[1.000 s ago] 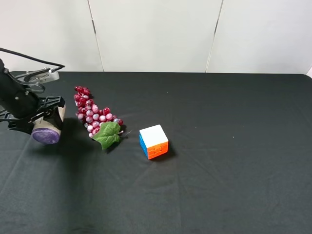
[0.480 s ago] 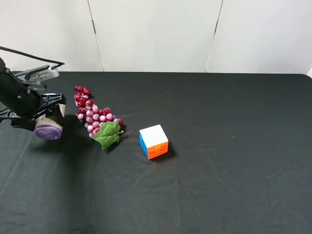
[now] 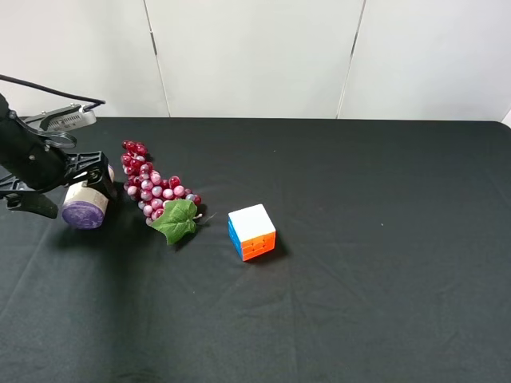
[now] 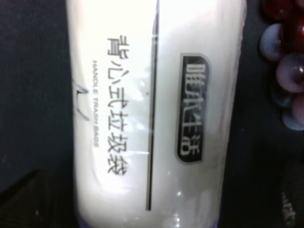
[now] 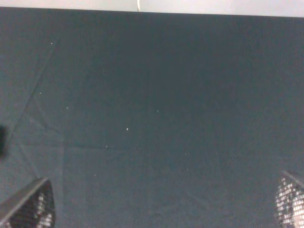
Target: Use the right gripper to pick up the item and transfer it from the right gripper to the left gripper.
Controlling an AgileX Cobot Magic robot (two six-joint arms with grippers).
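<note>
The item (image 3: 85,204), a cream-labelled canister with purple ends, lies on its side on the black cloth at the far left, next to the grape bunch. My left gripper (image 3: 70,190) straddles it with its jaws spread. In the left wrist view the item (image 4: 152,118) fills the frame, and dark cloth shows between it and one finger (image 4: 290,204). My right gripper (image 5: 159,204) is open and empty over bare cloth. It is out of the exterior view.
A red grape bunch with a green leaf (image 3: 158,191) lies just right of the item; its grapes show in the left wrist view (image 4: 287,71). A white-orange-blue puzzle cube (image 3: 251,231) sits near the middle. The table's back edge meets a white wall.
The left gripper with the item has shifted slightly right and toward the back. The item now rests on the cloth and the fingers stand apart from it.
</note>
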